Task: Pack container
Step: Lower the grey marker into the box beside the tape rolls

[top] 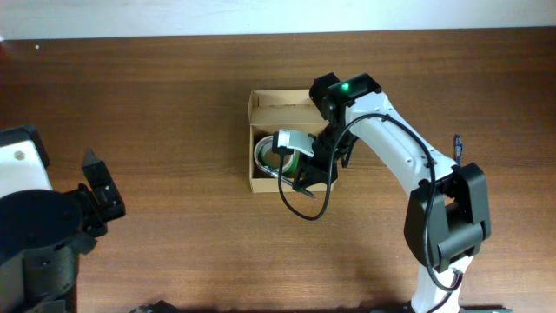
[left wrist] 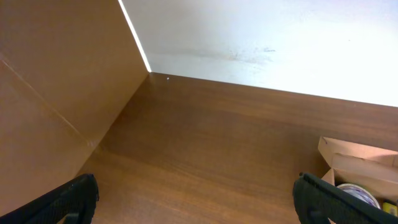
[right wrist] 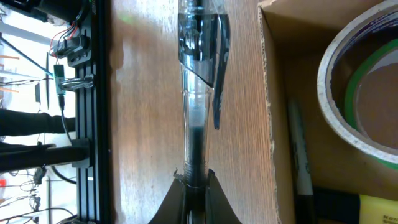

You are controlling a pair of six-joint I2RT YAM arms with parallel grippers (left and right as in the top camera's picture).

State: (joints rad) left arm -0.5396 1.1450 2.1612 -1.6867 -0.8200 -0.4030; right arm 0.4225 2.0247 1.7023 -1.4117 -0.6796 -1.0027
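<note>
The container [top: 261,100], a small tan cardboard box with its flap lid open, stands mid-table. Inside lie a roll of tape [right wrist: 336,93], a grey marker [right wrist: 298,155] and something yellow [right wrist: 376,208]. My right gripper [right wrist: 194,180] is shut on a pen [right wrist: 198,93] with a clear barrel and dark clip. The pen hangs over bare wood just outside the box wall [right wrist: 268,93]. From overhead, the right gripper's fingers are over the box's front edge. My left gripper [top: 100,187] is far to the left, open and holding nothing. Its fingers [left wrist: 81,193] frame bare table, with the container [left wrist: 354,155] at far right.
A black cable [top: 304,209] loops from the right arm through the air to its wrist camera. A black metal rail with wiring [right wrist: 93,124] runs along the table edge. A brown board [left wrist: 56,81] stands upright left of the left gripper.
</note>
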